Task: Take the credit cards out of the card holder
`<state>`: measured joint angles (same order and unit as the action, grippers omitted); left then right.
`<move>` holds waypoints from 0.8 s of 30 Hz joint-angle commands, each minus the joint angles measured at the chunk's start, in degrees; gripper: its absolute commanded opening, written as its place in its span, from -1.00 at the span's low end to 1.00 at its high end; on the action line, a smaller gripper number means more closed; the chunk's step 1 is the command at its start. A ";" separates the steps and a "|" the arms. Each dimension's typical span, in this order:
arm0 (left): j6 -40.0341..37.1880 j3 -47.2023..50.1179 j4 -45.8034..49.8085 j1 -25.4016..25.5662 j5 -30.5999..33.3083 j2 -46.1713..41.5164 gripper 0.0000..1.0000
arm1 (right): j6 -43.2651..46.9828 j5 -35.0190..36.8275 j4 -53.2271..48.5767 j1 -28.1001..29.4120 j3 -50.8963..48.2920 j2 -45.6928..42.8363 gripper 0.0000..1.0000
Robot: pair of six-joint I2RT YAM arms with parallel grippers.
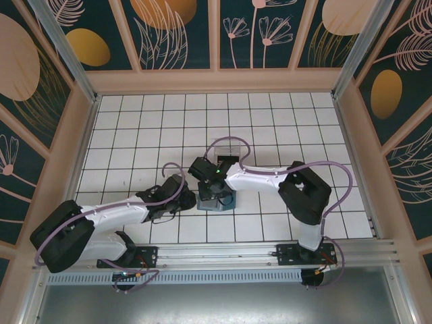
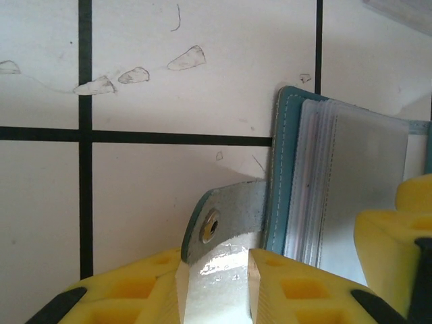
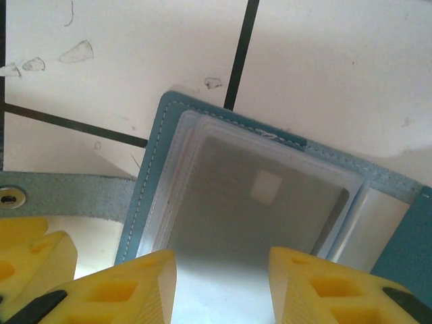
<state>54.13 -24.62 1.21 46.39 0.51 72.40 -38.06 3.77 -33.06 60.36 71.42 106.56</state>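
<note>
The card holder (image 1: 217, 201) is laid open on the white tiled table (image 1: 135, 128), just in front of both arms and between the two grippers. In the left wrist view its strap (image 2: 226, 209), with the metal snap, is seen lying between the fingers of the left gripper (image 2: 214, 255). These fingers are set close on each side of the strap, but it cannot be told if the strap is squeezed or only straddled. In the right wrist view the right gripper (image 3: 223, 253) is seen with its fingers spread apart and nothing pinched, right over the clear sleeves (image 3: 185, 155). A pale card (image 3: 270, 216) is tucked in the top sleeve, straight ahead of those fingers. Its short side is slanted across them from upper left to lower right. The right arm is judged the nearer one for the pull, and the holder could be pinned by the left one at the strap. Which edge of the sleeve is open cannot be told
</note>
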 commanded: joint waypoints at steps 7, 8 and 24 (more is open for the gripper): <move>0.87 0.62 0.72 -0.68 1.42 -2.68 -0.40 | 0.58 3.26 -4.29 0.42 3.05 4.50 -0.06; 0.91 0.81 0.72 -0.66 1.45 -2.75 -0.40 | 0.64 3.39 -4.38 0.40 2.98 4.79 -0.06; 1.42 1.42 2.85 -0.74 2.44 -6.01 -0.39 | 6.95 5.02 -2.94 0.38 6.24 5.83 -0.80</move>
<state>54.76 -23.88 2.00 46.02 1.67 67.85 -33.23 6.90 -35.92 60.49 75.90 110.83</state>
